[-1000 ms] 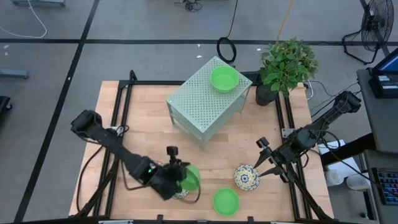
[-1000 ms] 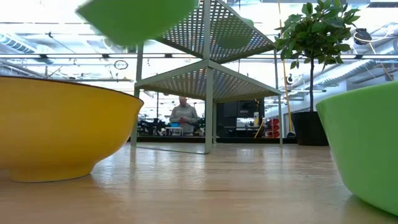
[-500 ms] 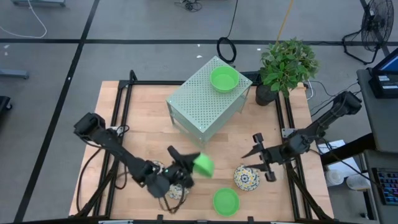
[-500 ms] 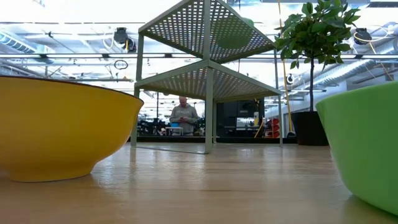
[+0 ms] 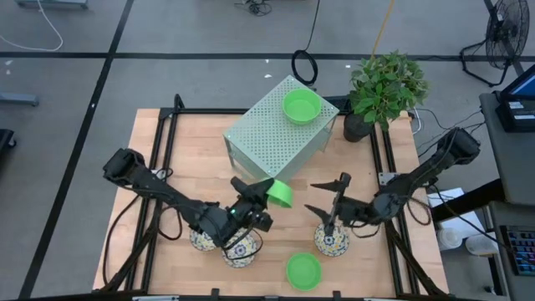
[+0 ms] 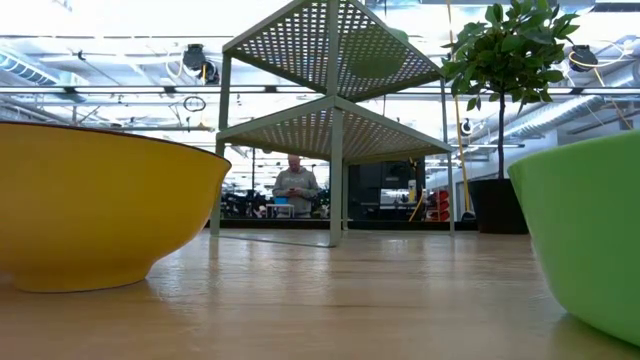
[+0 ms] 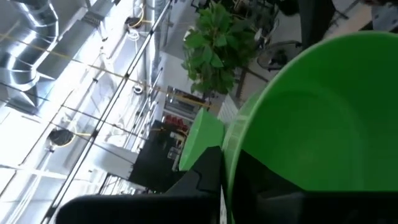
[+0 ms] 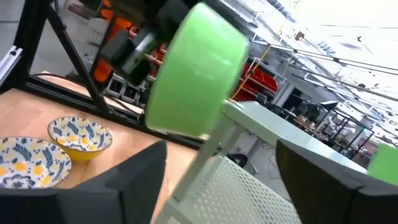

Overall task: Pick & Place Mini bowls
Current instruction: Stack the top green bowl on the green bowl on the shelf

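**Q:** High view, where's the left claw (image 5: pixel 269 194) at?

**A:** Clamped on a green mini bowl (image 5: pixel 280 194), lifted just beside the perforated box (image 5: pixel 276 138). Another green bowl (image 5: pixel 302 106) sits on top of it.

**Q:** And the right claw (image 5: pixel 322 196)?

**A:** Fingers spread wide, holding nothing, above a floral bowl (image 5: pixel 332 241) on the counter (image 5: pixel 192 159).

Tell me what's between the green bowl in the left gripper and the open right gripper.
Nothing: in the high view, only bare tabletop separates the green bowl held by the left gripper from the right gripper.

high: overhead, straight down | low: tabletop-level — both show perforated box (image 5: pixel 276 138)
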You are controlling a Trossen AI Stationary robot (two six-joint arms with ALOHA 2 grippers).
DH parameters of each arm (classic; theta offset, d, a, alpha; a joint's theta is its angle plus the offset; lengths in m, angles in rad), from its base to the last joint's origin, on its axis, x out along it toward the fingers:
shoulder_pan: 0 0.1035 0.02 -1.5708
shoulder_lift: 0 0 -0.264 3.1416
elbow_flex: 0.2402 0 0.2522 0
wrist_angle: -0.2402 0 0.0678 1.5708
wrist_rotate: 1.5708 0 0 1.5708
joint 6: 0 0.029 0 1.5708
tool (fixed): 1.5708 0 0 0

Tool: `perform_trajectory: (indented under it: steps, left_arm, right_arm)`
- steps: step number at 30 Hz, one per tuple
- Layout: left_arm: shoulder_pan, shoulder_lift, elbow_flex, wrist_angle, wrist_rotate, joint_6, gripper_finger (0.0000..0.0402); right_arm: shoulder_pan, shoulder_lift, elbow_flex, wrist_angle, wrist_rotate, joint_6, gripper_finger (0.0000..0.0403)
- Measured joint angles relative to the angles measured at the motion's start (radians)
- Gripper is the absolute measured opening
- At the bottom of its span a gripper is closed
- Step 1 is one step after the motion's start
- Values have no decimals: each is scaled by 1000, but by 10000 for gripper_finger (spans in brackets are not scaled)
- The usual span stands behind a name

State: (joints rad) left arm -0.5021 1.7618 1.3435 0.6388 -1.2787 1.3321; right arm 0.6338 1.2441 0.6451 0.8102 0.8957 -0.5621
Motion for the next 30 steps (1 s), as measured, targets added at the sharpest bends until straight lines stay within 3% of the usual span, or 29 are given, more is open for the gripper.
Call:
perform_trajectory:
  steps: [4,10,20,30]
  left_arm:
    - [12,0,24,0,19,28,7]
    - [19,-1,37,6,17,59,13]
    - [24,-2,37,-3,-6,65,10]
    - [30,2,35,-12,-1,57,8]
  right_arm:
    - [-1,97,103,3,53,0,324]
    - [-5,189,225,-3,207,0,318]
    - [4,217,261,-3,213,102,315]
    - [54,203,264,15,205,106,315]
